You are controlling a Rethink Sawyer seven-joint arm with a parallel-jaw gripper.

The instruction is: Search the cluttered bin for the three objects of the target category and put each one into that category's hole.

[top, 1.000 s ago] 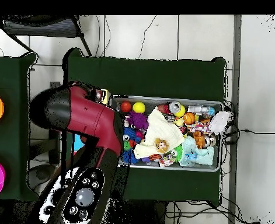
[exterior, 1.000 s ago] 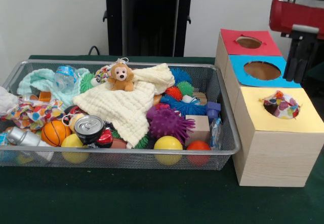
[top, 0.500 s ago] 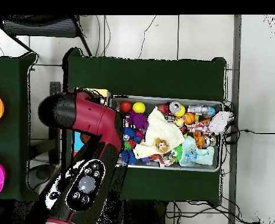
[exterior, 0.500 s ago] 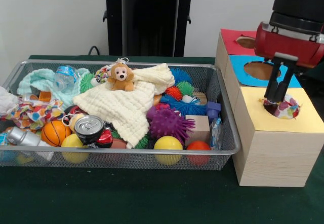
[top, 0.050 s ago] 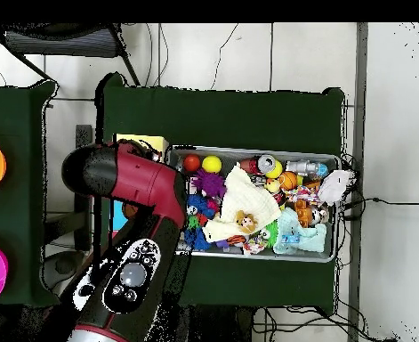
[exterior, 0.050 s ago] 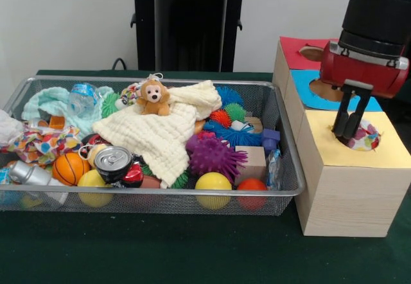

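A wire bin (exterior, 0.050 s ago: pixel 160 194) holds mixed toys, cloths, balls and cans. To its right stand three boxes with round holes in their tops: red (exterior, 0.050 s ago: pixel 292 56), blue (exterior, 0.050 s ago: pixel 300 80) and yellow (exterior, 0.050 s ago: pixel 334 159). A multicoloured patterned cloth (exterior, 0.050 s ago: pixel 363 136) sits bunched in the yellow box's hole. My gripper (exterior, 0.050 s ago: pixel 344 132) hangs straight down over that hole, its two black fingers close together with the tips at the cloth's left edge. It looks shut with nothing between the fingers. In the overhead view the red arm (top, 0.050 s ago: pixel 128 183) hides the gripper and most of the boxes.
In the bin lie a cream cloth (exterior, 0.050 s ago: pixel 160 133), a toy monkey (exterior, 0.050 s ago: pixel 153 97), a purple spiky ball (exterior, 0.050 s ago: pixel 213 155), a drink can (exterior, 0.050 s ago: pixel 112 162), a small basketball (exterior, 0.050 s ago: pixel 69 167) and yellow balls (exterior, 0.050 s ago: pixel 213 182). The bin (top, 0.050 s ago: pixel 257 150) lies right of the arm in the overhead view.
The arm has swung in from the right edge to above the yellow box. The gripper came down to the patterned cloth in the hole. The bin's contents have not moved.
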